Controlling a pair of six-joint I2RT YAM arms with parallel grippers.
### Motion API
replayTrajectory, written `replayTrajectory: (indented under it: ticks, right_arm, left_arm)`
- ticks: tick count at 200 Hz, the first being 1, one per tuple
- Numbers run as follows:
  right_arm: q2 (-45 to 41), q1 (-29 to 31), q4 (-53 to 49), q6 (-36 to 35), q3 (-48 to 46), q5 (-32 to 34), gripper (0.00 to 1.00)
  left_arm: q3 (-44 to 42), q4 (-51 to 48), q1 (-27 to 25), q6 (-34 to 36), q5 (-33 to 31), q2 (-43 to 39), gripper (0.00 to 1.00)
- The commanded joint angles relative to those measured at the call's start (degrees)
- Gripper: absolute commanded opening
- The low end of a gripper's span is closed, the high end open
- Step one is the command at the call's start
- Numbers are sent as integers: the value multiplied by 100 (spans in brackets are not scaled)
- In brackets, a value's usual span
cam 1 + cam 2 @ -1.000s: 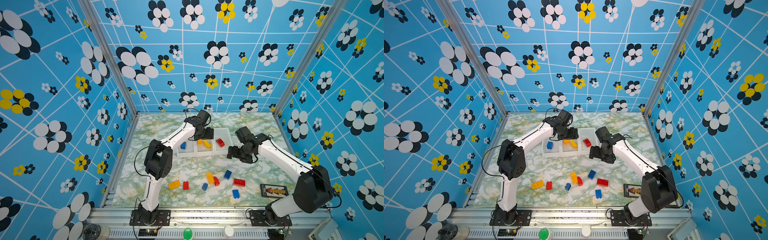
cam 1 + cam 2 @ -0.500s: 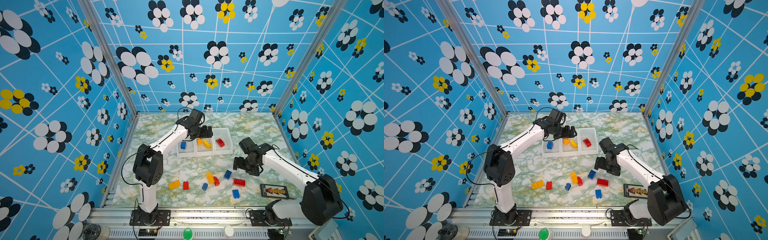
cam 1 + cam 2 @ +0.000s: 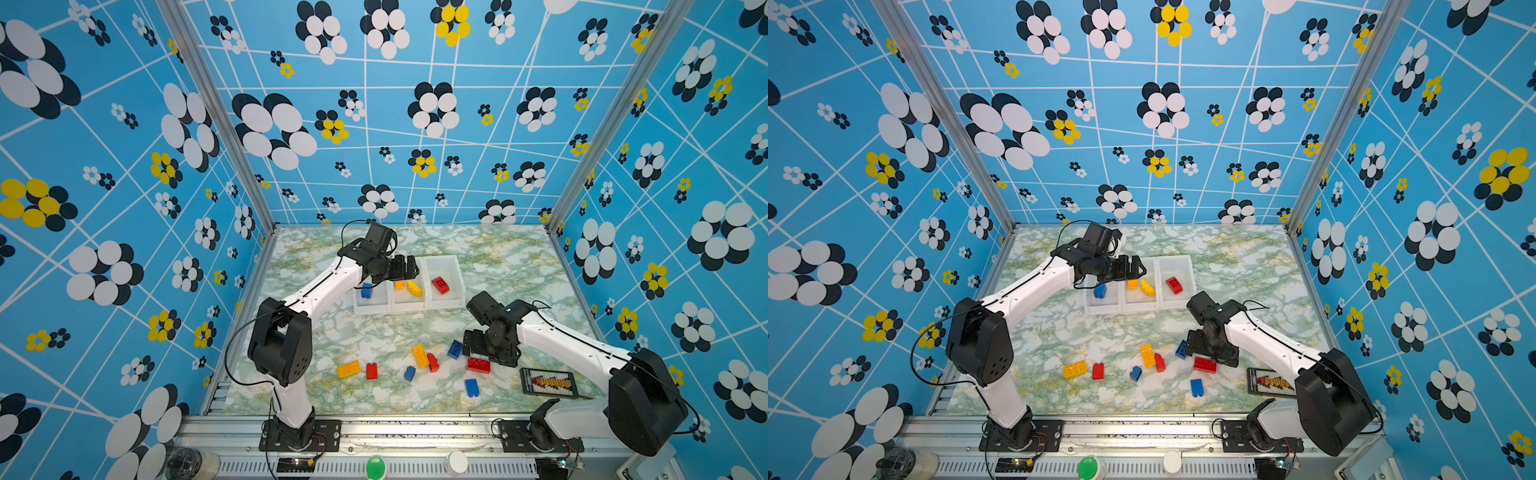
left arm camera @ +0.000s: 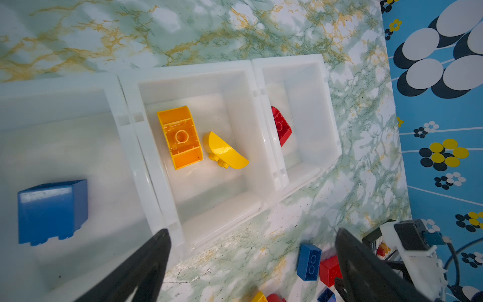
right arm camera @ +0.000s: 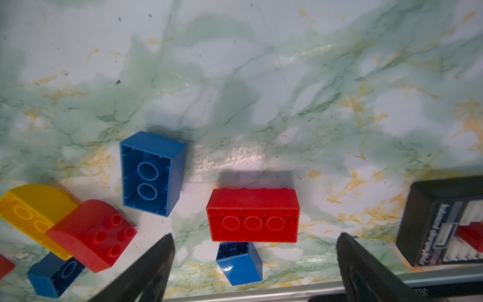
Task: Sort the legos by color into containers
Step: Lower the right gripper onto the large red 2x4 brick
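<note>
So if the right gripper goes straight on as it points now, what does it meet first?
Probably the long red brick, centred ahead of the open right gripper in its wrist view, lying on the table. How far is unclear.

I cannot read any words or numbers here. The black tray just beside my right claw has rows of white print on its top, but it is too blurry for me to read. The metal rail near that claw has small marks, and they are too blurry too.
</note>
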Motion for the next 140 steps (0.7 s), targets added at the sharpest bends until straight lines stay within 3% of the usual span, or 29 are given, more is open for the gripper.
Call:
replayTrajectory:
  ticks: [1, 37, 72, 140]
  right_arm:
    - [-90, 75, 88, 153, -126, 132, 96]
    - [50, 168, 216, 148, -193, 133, 88]
    - [171, 212, 321, 118, -240, 151, 87]
    - [379, 254, 438, 109, -391, 151, 85]
  left_arm:
    - [-157, 172, 37, 63, 72, -294, 99]
    - [-327, 189, 38, 243, -159, -519, 99]
    - [-206, -170, 41, 376, -292, -485, 99]
    - [-498, 176, 44, 208, -161, -653, 99]
